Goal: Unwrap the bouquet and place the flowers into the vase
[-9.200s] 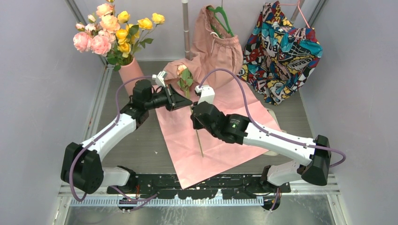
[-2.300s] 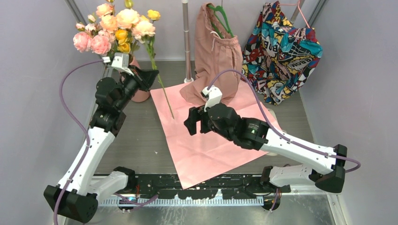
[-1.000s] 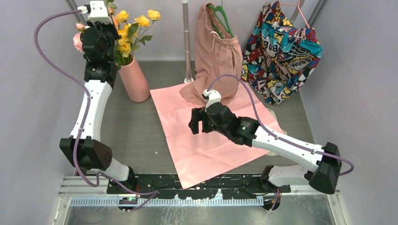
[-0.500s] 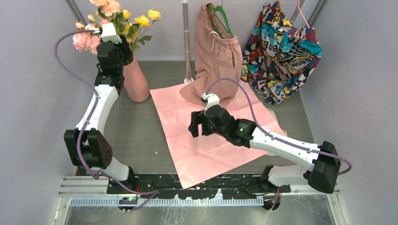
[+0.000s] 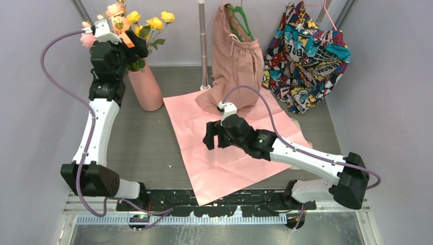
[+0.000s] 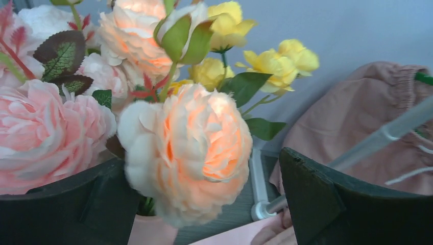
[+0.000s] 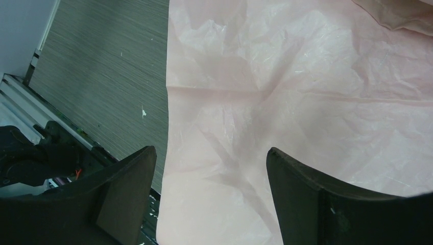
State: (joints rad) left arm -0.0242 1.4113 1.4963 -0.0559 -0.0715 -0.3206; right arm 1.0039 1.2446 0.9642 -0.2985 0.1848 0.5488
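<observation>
Looking down the left wrist view, you find the left gripper (image 6: 200, 162) spread wide with a peach rose (image 6: 189, 153) between its fingers, clamping nothing. The flowers (image 5: 135, 23) stand in the vase (image 5: 147, 89) at the table's (image 5: 143, 148) far left. Your right gripper (image 7: 210, 152) hangs parted and empty over the flattened paper (image 7: 306, 102), well apart from the vase.
</observation>
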